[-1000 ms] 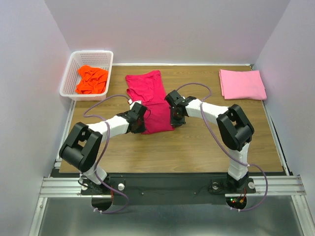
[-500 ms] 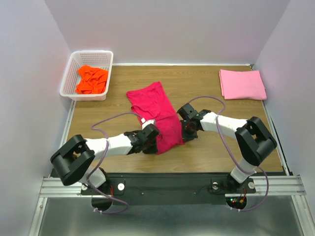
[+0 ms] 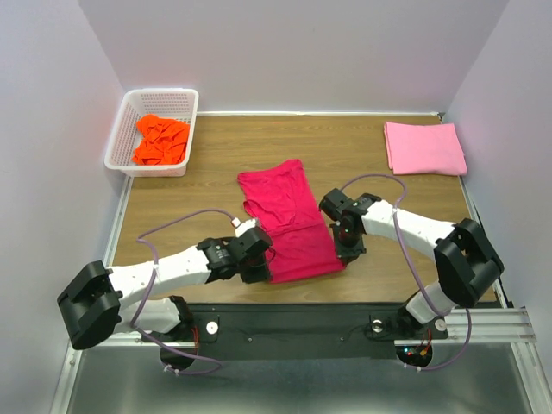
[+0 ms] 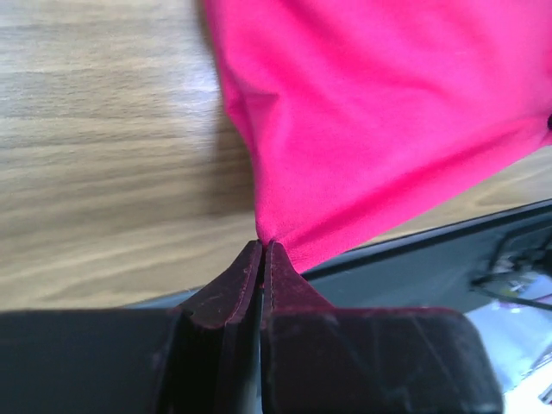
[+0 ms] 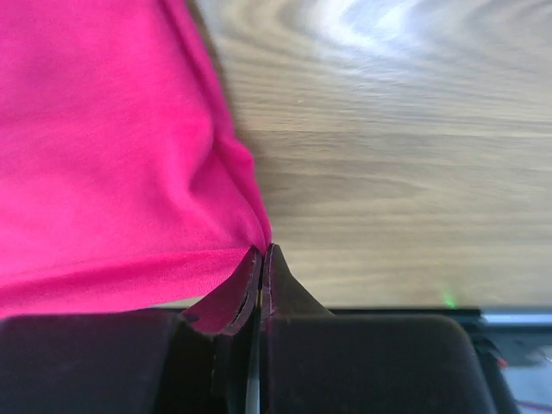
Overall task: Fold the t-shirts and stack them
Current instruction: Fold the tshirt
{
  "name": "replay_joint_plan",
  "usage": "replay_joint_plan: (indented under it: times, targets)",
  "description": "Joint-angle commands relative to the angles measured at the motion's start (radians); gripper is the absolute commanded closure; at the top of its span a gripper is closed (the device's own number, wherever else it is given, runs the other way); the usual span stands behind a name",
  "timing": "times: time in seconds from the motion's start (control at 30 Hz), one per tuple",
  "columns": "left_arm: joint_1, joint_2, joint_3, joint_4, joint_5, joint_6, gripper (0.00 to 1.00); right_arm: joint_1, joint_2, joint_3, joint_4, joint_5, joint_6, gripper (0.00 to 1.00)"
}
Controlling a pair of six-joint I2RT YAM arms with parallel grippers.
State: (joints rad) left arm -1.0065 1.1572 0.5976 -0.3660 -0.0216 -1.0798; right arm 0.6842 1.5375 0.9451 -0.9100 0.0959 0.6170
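The crimson-red t-shirt [image 3: 289,220] lies stretched across the middle of the table, its near hem close to the front edge. My left gripper [image 3: 262,266] is shut on the shirt's near-left corner [image 4: 285,207]. My right gripper [image 3: 343,252] is shut on the near-right corner [image 5: 129,155]. In both wrist views the jaws press together with red cloth pinched at the tips. A folded light pink t-shirt [image 3: 423,147] rests at the back right. A crumpled bright orange t-shirt [image 3: 160,140] sits in the basket.
The white lattice basket [image 3: 128,122] stands at the table's back left corner. Bare wood [image 3: 216,172] lies between the basket and the red shirt. The black front rail [image 3: 293,319] runs just below the shirt's hem.
Both grippers have dragged the red shirt toward the front edge and slightly right, still shut on its corners. The pink and orange shirts have not moved.
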Motion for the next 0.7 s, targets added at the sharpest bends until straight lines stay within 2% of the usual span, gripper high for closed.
replay_joint_plan:
  times: [0.0, 0.33, 0.67]
  targets:
    - [0.003, -0.011, 0.109, -0.195, -0.136, -0.009, 1.0, -0.008, -0.05, 0.154, -0.162, 0.185, -0.042, 0.99]
    - [0.089, -0.002, 0.309, -0.229, -0.264, 0.038, 1.0, -0.029, 0.039, 0.454, -0.247, 0.272, -0.123, 0.99]
    - [0.212, -0.001, 0.456, -0.229, -0.288, 0.19, 1.0, -0.043, 0.183, 0.748, -0.288, 0.324, -0.217, 0.99]
